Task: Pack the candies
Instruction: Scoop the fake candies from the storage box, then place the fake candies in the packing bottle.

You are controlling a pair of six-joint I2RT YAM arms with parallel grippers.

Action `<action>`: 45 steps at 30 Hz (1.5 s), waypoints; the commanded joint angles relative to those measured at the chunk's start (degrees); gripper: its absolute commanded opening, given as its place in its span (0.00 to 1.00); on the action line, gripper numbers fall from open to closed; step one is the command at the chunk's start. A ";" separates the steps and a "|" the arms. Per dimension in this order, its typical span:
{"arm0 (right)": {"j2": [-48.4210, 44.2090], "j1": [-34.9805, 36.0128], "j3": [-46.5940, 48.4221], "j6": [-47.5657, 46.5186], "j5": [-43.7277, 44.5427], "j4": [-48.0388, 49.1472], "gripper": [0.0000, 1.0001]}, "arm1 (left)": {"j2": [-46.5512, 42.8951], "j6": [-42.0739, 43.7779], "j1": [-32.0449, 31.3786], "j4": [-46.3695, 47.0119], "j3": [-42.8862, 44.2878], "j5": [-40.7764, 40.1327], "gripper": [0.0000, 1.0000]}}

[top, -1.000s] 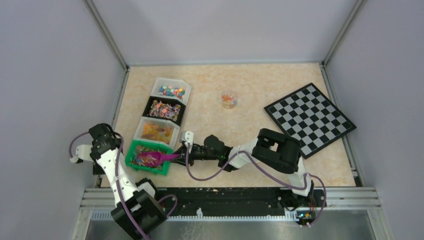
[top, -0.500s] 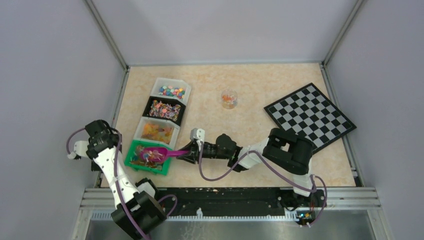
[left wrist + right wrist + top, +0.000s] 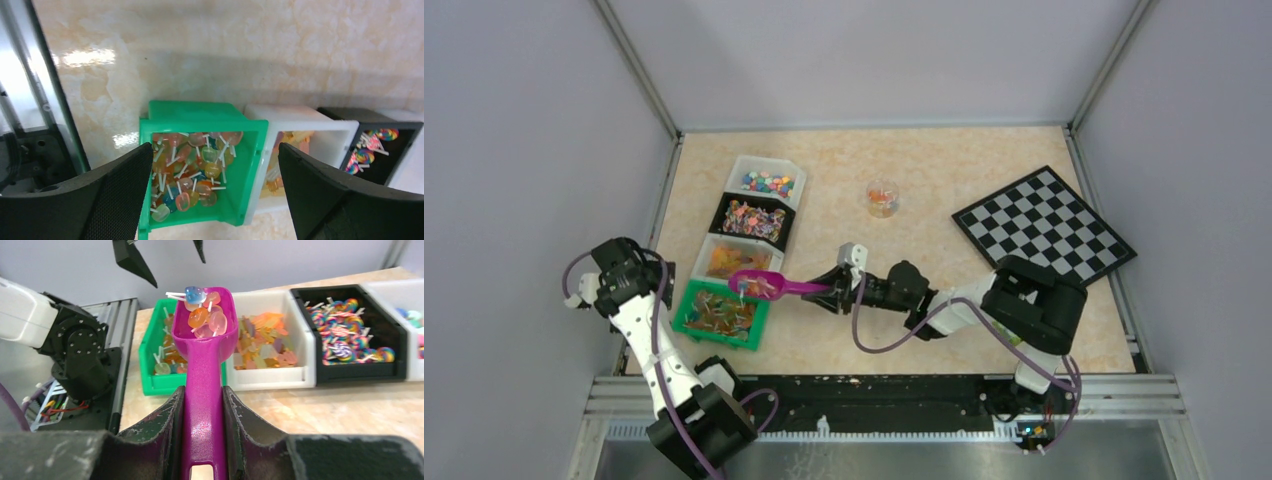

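Observation:
My right gripper (image 3: pixel 202 390) is shut on the handle of a magenta scoop (image 3: pixel 202 365). The scoop is raised, and its bowl holds a small heap of candies (image 3: pixel 204 315), lollipop pieces in orange, pink and blue. From above, the scoop (image 3: pixel 764 284) hangs over the edge between the green bin (image 3: pixel 720 315) and the white bin beside it. More candies (image 3: pixel 190 170) fill the green bin (image 3: pixel 200 110). My left gripper (image 3: pixel 215 150) hangs open at the left edge of that bin with nothing between its fingers (image 3: pixel 115 185).
Beyond the green bin stand a white bin of orange gummies (image 3: pixel 265 340), a black bin of swirl lollipops (image 3: pixel 345 335) and a further white bin (image 3: pixel 767 181). A clear cup (image 3: pixel 883 197) holding a few candies stands mid-table. A chessboard (image 3: pixel 1044 237) lies at the right.
My right gripper has lifted the scoop out of the green bin with candies in it and drawn back to the right. The left arm has shifted only slightly.

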 commanded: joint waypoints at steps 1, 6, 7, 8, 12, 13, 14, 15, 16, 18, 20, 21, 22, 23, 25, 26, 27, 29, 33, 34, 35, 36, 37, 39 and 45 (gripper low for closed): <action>-6.76 -2.53 -2.25 -0.76 0.98 5.04 0.00 | 0.17 4.20 -0.05 5.52 2.09 7.97 0.99; -13.35 -5.49 -5.04 -2.55 2.94 0.81 0.00 | 0.25 6.94 -0.34 10.83 -0.41 17.26 0.99; -14.66 -6.22 -5.58 -2.65 3.20 -0.18 0.00 | 0.15 7.48 -0.42 12.00 -0.91 18.91 0.99; -16.55 -7.09 -5.90 -2.81 3.43 -1.38 0.00 | 0.17 7.93 -0.57 13.21 -1.48 20.54 0.99; -22.45 -10.24 -6.97 -3.62 5.22 -7.11 0.00 | -0.53 11.73 -1.66 20.45 -3.55 31.18 0.99; -23.99 -11.00 -7.03 -4.19 5.84 -8.95 0.00 | -0.99 12.17 -2.06 22.24 -4.26 33.17 0.99; -25.61 -11.70 -6.97 -4.77 6.52 -11.22 0.00 | -1.80 12.67 -2.44 24.36 -5.28 35.07 0.99; -27.12 -12.52 -6.79 -5.31 7.66 -14.43 0.00 | -2.61 13.29 -3.03 26.43 -6.21 36.84 0.99; -28.67 -13.34 -6.69 -5.71 8.14 -16.76 0.00 | -3.24 13.95 -3.75 28.91 -7.17 38.91 0.99; -31.70 -15.06 -6.57 -5.78 10.03 -21.16 0.00 | -4.20 15.61 -5.35 35.01 -9.02 45.47 0.99; -34.47 -17.00 -6.65 -7.14 10.67 -25.13 0.00 | -5.32 16.04 -6.33 40.81 -11.24 51.79 0.99; -35.85 -17.92 -6.71 -7.89 10.87 -26.84 0.00 | -6.00 15.36 -6.86 42.86 -12.47 53.17 0.99; -36.94 -18.66 -6.75 -8.42 11.15 -28.57 0.00 | -6.77 14.57 -7.39 44.75 -13.45 54.00 0.99; -38.06 -19.43 -6.75 -8.88 11.38 -30.01 0.00 | -7.37 14.13 -7.85 46.66 -14.19 55.11 0.99; -40.16 -21.06 -6.96 -9.24 11.61 -32.50 0.00 | -8.38 14.27 -9.09 50.61 -15.54 57.34 0.99; -40.83 -21.99 -6.97 -9.09 11.61 -33.63 0.00 | -8.58 14.71 -9.88 51.94 -15.63 57.96 0.99; -41.24 -22.90 -6.82 -8.81 11.76 -34.89 0.00 | -8.69 15.57 -11.03 52.81 -15.52 58.53 0.99; -41.78 -24.63 -6.67 -8.04 12.76 -37.27 0.00 | -8.62 18.62 -13.83 53.21 -14.88 58.56 0.99; -41.30 -26.84 -6.13 -6.81 15.33 -41.31 0.00 | -8.17 23.68 -19.29 54.02 -14.80 59.31 0.99; -41.12 -27.26 -5.89 -6.70 15.63 -42.08 0.00 | -8.17 24.26 -19.82 55.13 -15.38 60.81 0.99; -40.87 -27.61 -5.60 -6.69 16.16 -43.11 0.00 | -8.27 24.91 -20.34 55.85 -16.07 61.89 0.99; -40.54 -27.96 -5.11 -6.59 16.48 -44.28 0.00 | -8.46 25.81 -20.67 55.97 -16.60 62.63 0.99; -40.18 -28.47 -4.48 -6.51 16.63 -45.72 0.00 | -8.68 26.85 -20.91 56.00 -17.15 63.26 0.99; -39.33 -29.22 -3.11 -6.44 17.47 -48.29 0.00 | -9.44 27.41 -21.05 55.92 -17.78 64.05 0.99; -37.69 -30.78 -0.87 -7.19 19.56 -51.47 0.00 | -11.75 31.53 -22.52 47.80 -17.37 56.94 0.99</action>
